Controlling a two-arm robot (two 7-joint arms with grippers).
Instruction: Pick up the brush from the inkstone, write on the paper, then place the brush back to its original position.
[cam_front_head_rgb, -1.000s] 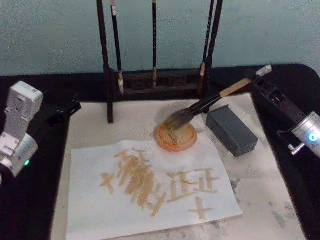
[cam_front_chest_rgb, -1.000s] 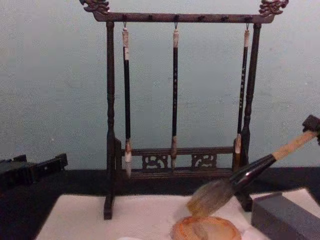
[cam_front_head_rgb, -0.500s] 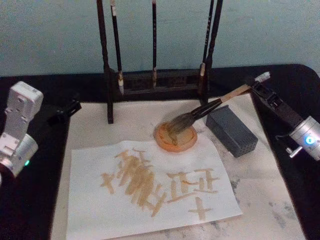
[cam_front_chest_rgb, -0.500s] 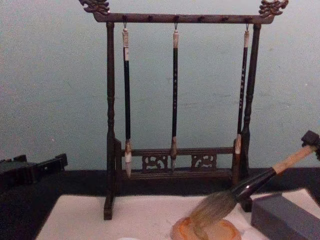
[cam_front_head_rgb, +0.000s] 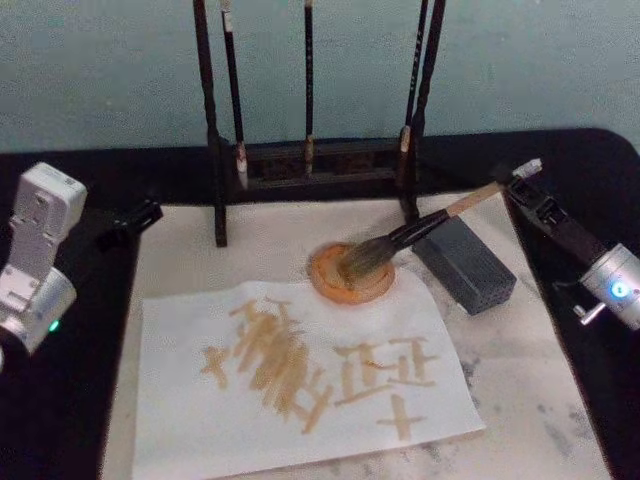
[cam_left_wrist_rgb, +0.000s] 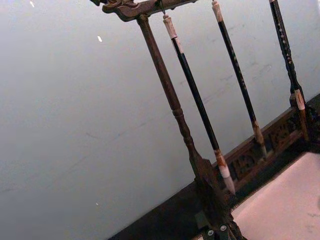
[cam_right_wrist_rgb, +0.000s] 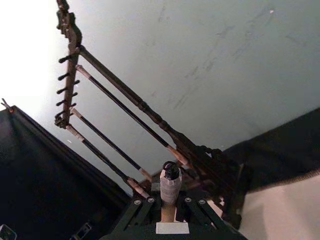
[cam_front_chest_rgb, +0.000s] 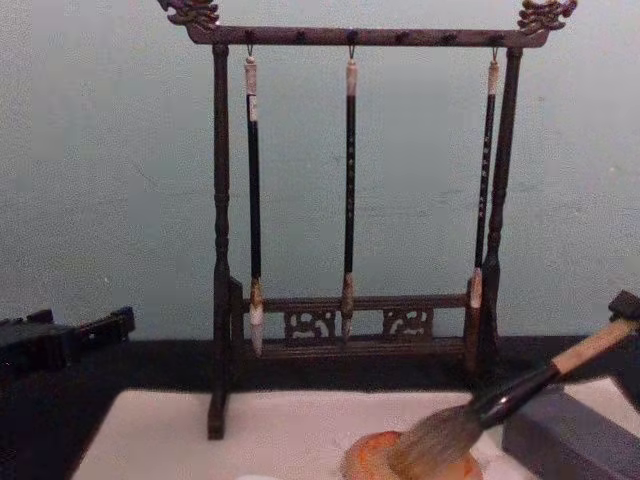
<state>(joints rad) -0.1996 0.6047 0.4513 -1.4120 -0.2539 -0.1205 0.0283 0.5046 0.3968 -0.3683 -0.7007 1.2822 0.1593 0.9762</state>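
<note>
Risk: let go at this slant, the brush (cam_front_head_rgb: 400, 238) may roll off the inkstone (cam_front_head_rgb: 350, 272), smearing the paper (cam_front_head_rgb: 300, 380).
Brush position: bristles on inkstone, handle rising rightward past grey block (cam_front_head_rgb: 465, 265).
Right hand (cam_front_head_rgb: 518, 182): clamped on the white end cap, at the handle's top.
Left hand (cam_front_head_rgb: 130, 222): parked, desk's left.

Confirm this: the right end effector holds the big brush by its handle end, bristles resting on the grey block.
Wrong in one respect. The right end effector holds the brush by its handle end, but the bristles rest on the orange inkstone, not the grey block beside it. The head view shows this.
</note>
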